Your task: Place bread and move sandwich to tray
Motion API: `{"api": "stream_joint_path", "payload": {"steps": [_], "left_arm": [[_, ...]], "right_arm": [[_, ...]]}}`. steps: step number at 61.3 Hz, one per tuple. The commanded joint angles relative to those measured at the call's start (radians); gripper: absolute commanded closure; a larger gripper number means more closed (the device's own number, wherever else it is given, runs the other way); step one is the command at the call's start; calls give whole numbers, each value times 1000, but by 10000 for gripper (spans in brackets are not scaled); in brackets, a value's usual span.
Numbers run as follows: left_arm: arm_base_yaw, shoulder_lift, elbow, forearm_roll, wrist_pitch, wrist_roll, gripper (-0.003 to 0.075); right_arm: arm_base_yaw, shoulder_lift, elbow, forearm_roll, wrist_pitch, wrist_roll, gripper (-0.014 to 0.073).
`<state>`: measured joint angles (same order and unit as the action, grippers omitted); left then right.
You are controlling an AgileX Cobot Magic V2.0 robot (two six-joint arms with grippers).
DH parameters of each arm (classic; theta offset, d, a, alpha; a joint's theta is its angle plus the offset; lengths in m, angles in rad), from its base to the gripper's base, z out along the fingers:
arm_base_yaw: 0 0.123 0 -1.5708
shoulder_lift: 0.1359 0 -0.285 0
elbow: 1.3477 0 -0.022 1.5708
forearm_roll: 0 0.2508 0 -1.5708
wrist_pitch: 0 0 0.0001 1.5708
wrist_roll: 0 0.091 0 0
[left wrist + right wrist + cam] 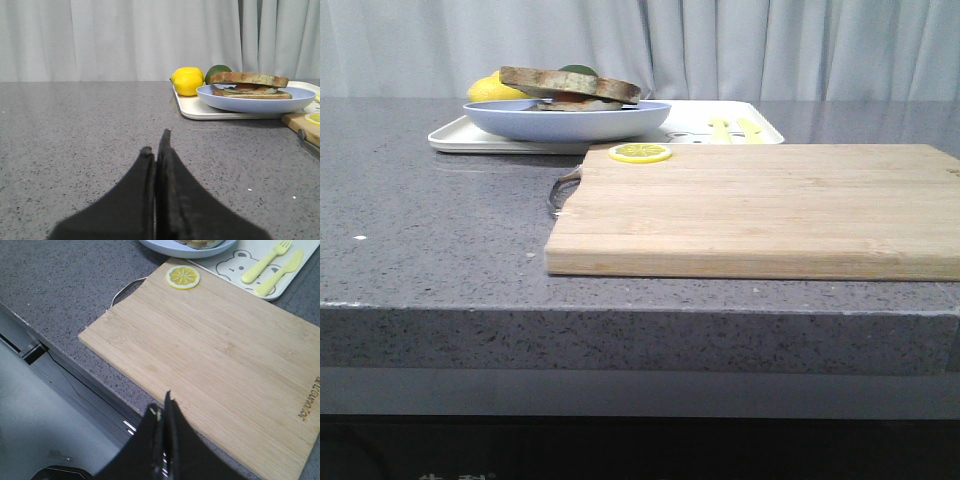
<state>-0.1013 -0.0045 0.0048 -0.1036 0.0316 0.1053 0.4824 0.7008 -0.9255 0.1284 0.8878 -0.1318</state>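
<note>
The sandwich (570,88) lies on a round pale-blue plate (570,122) that stands on the white tray (455,135) at the back left. Its top slice is the greenish-tan bread (249,78) with brown crust; white egg and something red show under it. Neither gripper shows in the front view. My left gripper (156,145) is shut and empty, low over the grey counter, well short of the tray (192,106). My right gripper (162,407) is shut and empty, above the counter's front edge beside the cutting board (215,355).
A light wooden cutting board (760,210) fills the right of the counter, with a lemon slice (640,153) at its far left corner. Yellow lemons (187,81) and a green fruit (216,72) sit on the tray behind the plate. A yellow fork and knife (272,265) show on the tray.
</note>
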Motion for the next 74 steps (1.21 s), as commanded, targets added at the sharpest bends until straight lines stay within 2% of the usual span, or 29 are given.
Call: {"api": "stream_joint_path", "payload": {"steps": [1,5,43,54,74], "left_arm": [[3,-21,1,26,-91,-64,741],[3,-21,1,60,-91,-114,741],[3,-21,1,44,-87,-97,741],[3,-21,1,13,-87,-19,741],[3,-21,1,-5,-90,-19,741]], "right_arm": [[-4,-2,-21,11,-62,-4,662],[-4,-2,-21,11,-62,-4,662],[-4,-2,-21,11,-62,-4,662],[-4,-2,-21,11,-62,-4,662],[-4,-2,-21,11,-62,-4,662]]}}
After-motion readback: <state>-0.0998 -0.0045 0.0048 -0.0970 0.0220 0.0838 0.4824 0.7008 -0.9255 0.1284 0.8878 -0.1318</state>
